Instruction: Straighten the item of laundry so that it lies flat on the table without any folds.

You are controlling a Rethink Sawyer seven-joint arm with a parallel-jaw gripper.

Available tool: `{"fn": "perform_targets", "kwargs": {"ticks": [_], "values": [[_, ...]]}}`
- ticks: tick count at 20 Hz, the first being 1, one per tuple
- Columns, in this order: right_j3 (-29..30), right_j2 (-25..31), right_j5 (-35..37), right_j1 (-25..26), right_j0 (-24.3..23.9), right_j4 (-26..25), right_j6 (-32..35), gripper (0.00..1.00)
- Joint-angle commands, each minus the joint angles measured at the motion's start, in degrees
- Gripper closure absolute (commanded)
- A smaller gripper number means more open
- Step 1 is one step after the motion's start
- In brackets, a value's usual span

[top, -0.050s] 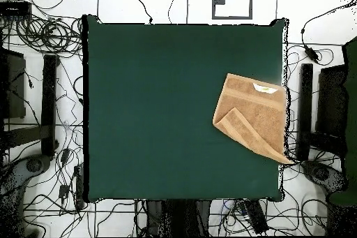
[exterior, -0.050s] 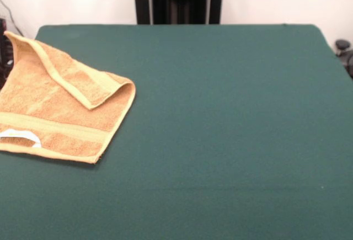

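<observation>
Overhead view: towel point(top, -0.050s: 252, 114) lies corner-folded at table point(top, -0.050s: 153, 109) edge, possibly overhanging; pincer unseen.

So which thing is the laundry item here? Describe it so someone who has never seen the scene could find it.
Start from the big dark green table. At its left edge in the front view lies a small orange-tan terry towel, partly hanging past the edge. It is the only cloth there, with one corner folded over itself, a paler woven band and a white tag.

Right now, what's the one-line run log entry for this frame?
towel: folded-over corner, partly overhanging table edge | gripper: not in view | task: not done
</observation>
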Motion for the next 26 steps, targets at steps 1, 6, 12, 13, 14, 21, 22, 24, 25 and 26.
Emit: {"fn": "perform_targets", "kwargs": {"ticks": [1,6,12,13,14,21,22,24,25,26], "values": [[1.0,11.2,18.7,-12.4,-11.8,-6.0,-36.3,0.0],[-6.3,14.3,27.1,-14.3,-19.2,-7.4,-45.1,0.0],[-13.4,15.2,29.9,-14.1,-21.7,-8.5,-49.9,0.0],[-14.5,15.4,29.8,-13.8,-21.9,-8.7,-50.5,0.0],[-15.6,15.6,30.2,-13.4,-22.2,-8.5,-51.0,0.0],[-28.8,17.2,32.7,-10.3,-23.5,-10.3,-59.5,0.0],[-32.6,18.8,34.0,-8.9,-24.4,-10.5,-62.5,0.0],[-42.0,22.6,37.4,-5.3,-26.2,-11.2,-69.6,0.0],[-47.9,25.3,39.6,-3.0,-27.1,-11.8,-74.3,0.0],[-56.5,28.6,43.3,1.0,-27.2,-12.7,-78.3,0.0]]}}
